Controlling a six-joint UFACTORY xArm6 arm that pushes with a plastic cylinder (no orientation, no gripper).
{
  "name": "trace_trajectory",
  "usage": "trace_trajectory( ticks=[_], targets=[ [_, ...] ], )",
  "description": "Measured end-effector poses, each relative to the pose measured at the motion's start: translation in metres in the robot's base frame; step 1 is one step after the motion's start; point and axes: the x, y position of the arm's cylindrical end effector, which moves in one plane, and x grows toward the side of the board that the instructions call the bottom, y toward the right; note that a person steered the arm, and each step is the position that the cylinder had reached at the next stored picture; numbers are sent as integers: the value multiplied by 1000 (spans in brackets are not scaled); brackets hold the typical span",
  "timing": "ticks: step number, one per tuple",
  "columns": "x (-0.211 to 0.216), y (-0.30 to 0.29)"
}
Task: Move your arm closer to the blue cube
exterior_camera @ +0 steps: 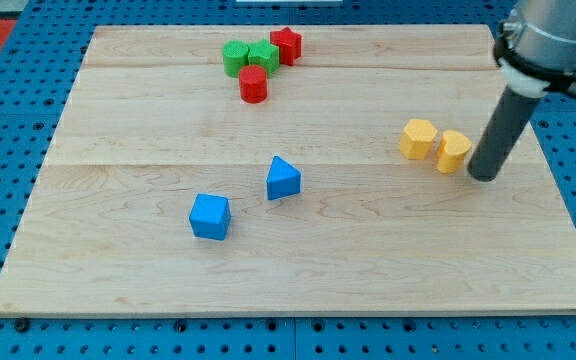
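Note:
The blue cube [210, 216] lies on the wooden board [118, 270] at the lower middle-left of the view. My tip [484, 176] touches the board at the view's right, far to the right of the blue cube and slightly higher in the view. It stands just right of a yellow block [454, 150].
A blue triangular block [282, 178] lies just up and right of the cube. A second yellow block [418, 138] sits left of the first. At the view's top stand two green blocks [236, 57] [263, 56], a red star block [286, 45] and a red cylinder [254, 84].

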Motion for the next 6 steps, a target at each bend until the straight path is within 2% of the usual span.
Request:
trace_trajectory(
  ticks=[1,2,3,4,5,6],
  targets=[
    [-8,-35],
    [-32,-31],
    [33,-70],
    [99,-164],
    [121,-273],
    [78,-298]
  ],
)
